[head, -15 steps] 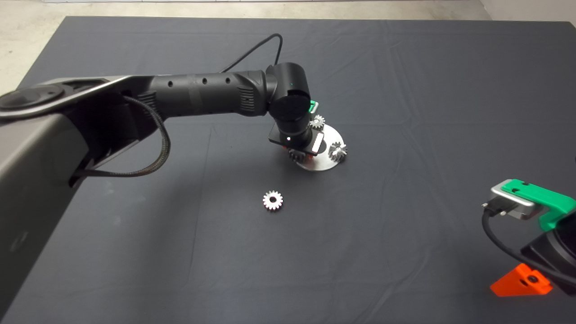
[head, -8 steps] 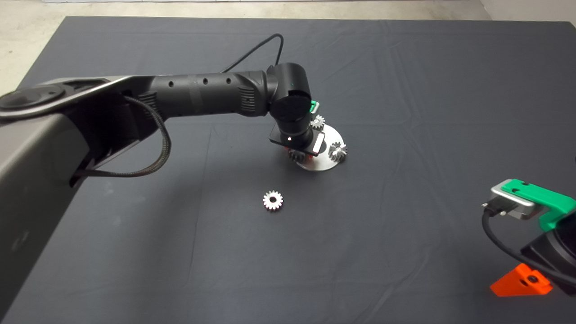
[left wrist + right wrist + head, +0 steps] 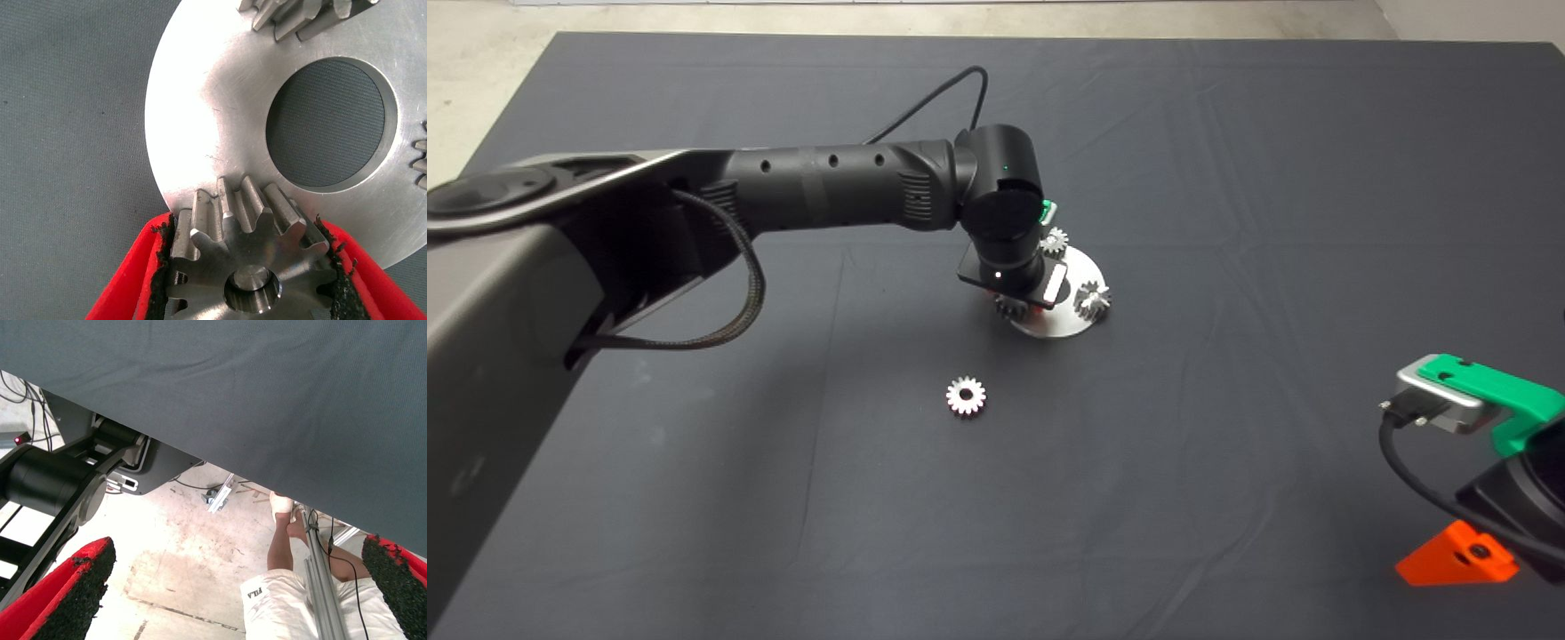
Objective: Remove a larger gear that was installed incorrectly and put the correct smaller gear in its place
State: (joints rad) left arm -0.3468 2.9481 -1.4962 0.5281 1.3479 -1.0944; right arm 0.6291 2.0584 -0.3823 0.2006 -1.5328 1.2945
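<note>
Smaller gear (image 3: 250,267) clamped between left fingers (image 3: 143,267)

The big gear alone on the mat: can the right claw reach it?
Probably yes. The right claw waits open at lower right, with only bare mat between it and the larger gear. The left claw grips the smaller gear on the plate.

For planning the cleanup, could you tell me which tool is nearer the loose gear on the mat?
Left. The left tool grips the smaller gear on the plate, just beyond the larger gear; the right tool waits far right.
</note>
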